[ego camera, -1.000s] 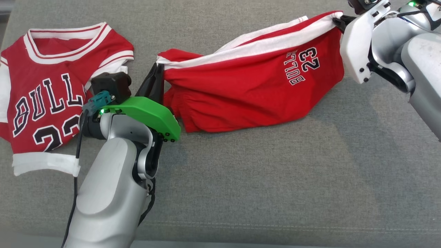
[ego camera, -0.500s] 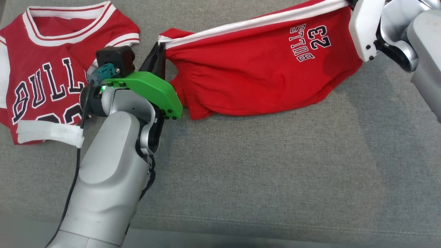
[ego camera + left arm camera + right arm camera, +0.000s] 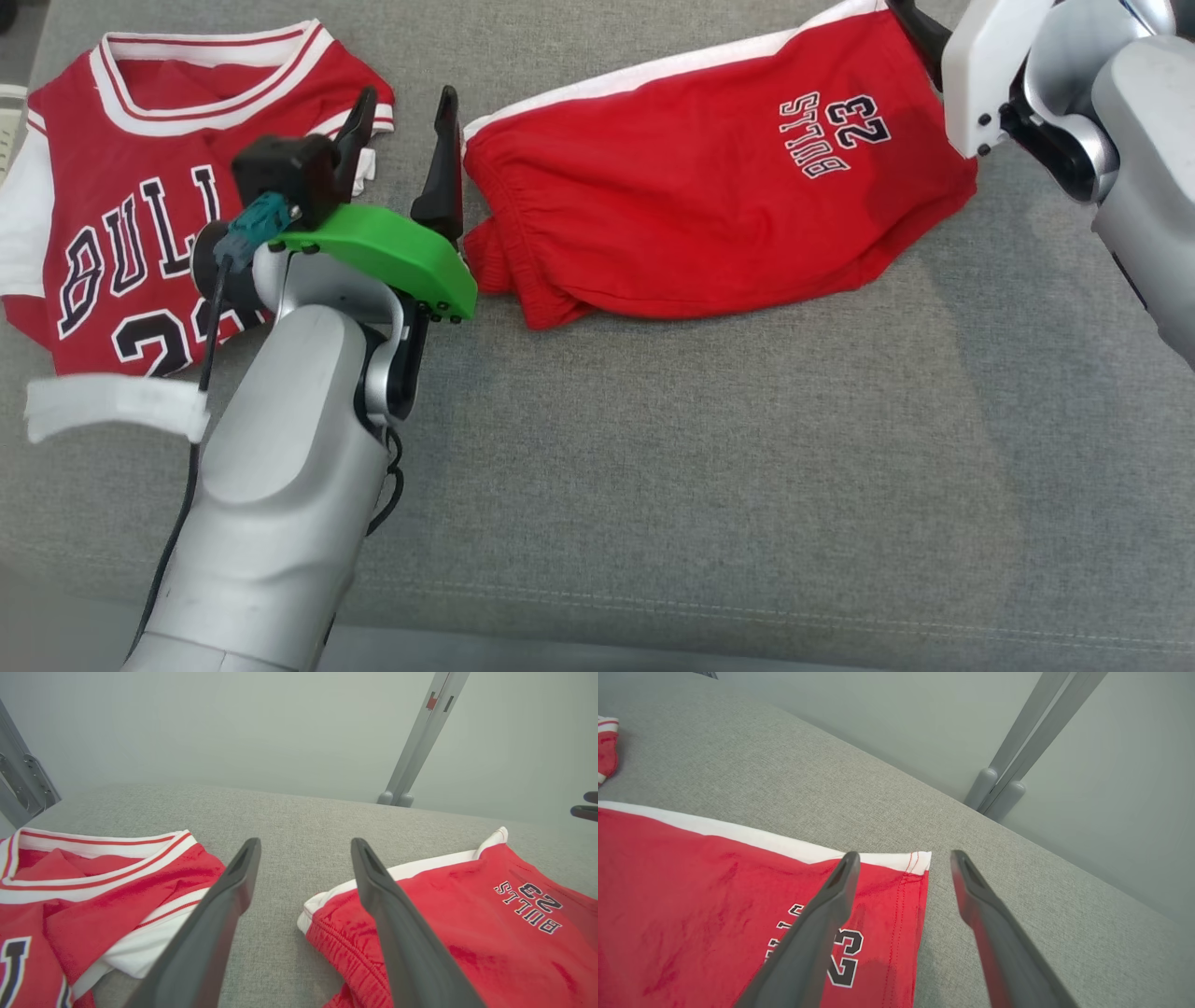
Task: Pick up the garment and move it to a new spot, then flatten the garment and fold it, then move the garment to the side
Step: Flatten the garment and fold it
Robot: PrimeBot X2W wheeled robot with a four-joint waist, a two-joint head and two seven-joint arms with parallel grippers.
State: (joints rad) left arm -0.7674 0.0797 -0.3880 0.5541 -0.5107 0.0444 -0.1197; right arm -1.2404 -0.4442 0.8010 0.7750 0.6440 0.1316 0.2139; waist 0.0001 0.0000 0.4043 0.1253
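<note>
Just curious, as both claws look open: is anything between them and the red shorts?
Nothing visible. The left gripper stands open beside the waistband of the shorts, the right gripper open at the hem corner. The jersey lies on the left gripper's other side, not between.

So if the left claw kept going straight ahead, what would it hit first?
Probably the bare grey cushion in the gap between jersey and shorts; the left gripper seems aimed between them.

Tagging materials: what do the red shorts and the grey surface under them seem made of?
Shorts: soft matte cloth, perhaps jersey knit; it creases and gathers at the waistband. Surface: matte woven upholstery, by its flecked weave and stitched seam.
</note>
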